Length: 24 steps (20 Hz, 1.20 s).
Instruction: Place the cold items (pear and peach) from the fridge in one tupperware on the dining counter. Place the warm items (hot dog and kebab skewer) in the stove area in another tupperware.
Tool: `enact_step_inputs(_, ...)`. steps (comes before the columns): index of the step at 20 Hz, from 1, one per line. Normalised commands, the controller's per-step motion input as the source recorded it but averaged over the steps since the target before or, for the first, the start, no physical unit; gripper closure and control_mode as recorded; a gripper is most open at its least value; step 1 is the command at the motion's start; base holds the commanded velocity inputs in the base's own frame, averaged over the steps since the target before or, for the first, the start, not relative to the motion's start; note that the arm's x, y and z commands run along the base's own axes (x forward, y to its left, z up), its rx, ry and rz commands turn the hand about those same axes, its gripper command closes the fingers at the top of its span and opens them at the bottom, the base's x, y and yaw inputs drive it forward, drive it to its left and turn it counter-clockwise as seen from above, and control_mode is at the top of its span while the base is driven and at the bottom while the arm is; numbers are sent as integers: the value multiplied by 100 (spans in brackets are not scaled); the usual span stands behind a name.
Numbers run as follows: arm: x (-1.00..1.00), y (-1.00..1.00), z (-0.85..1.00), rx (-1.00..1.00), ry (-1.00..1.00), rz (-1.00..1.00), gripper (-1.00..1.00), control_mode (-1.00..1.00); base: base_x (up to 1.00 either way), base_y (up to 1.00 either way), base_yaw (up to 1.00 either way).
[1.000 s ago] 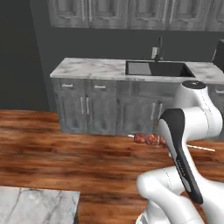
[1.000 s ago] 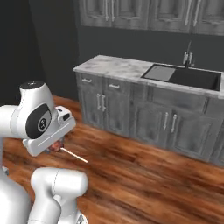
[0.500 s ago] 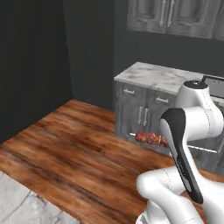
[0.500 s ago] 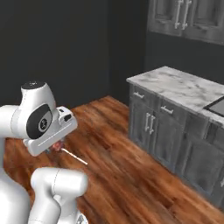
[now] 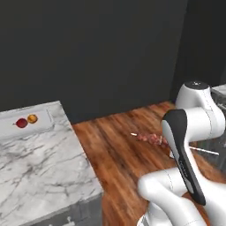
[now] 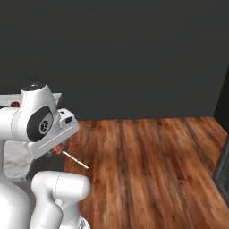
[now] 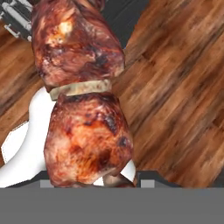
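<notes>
My gripper (image 7: 97, 177) is shut on the kebab skewer (image 7: 83, 96), whose browned meat chunks loom close in the hand view. In the left base view the kebab skewer (image 5: 151, 139) sticks out level from behind my forearm, above the wood floor. From the right its meat (image 6: 57, 150) shows under the hand, with the bare stick pointing right. On the marble dining counter (image 5: 39, 167) lies a shallow tupperware (image 5: 44, 115) with two small round fruits in it, one red (image 5: 21, 122) and one orange (image 5: 32, 118). The hot dog is out of view.
A dark wall (image 5: 97, 53) runs behind the counter. Wood floor (image 6: 156, 165) spreads to the right of the counter. A dark cabinet edge (image 6: 222, 165) shows at the far right.
The whole picture has swung as the base turned: the grey cabinets and sink have left view, the dark wall and marble counter have come in. The kebab skewer stays in the gripper.
</notes>
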Motion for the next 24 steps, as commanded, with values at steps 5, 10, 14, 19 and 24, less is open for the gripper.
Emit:
enact_step_inputs(5, 0, 0, 0, 0, 0, 0, 100, 100, 28, -72, 55)
enact_step_inputs(10, 0, 0, 0, 0, 0, 0, 100, 100, 59, -100, 25)
enact_step_inputs(14, 0, 0, 0, 0, 0, 0, 100, 100, 100, -88, 15)
enact_step_inputs(19, 0, 0, 0, 0, 0, 0, 100, 100, 100, -69, 19)
enact_step_inputs(24, 0, 0, 0, 0, 0, 0, 100, 100, 100, -37, 18)
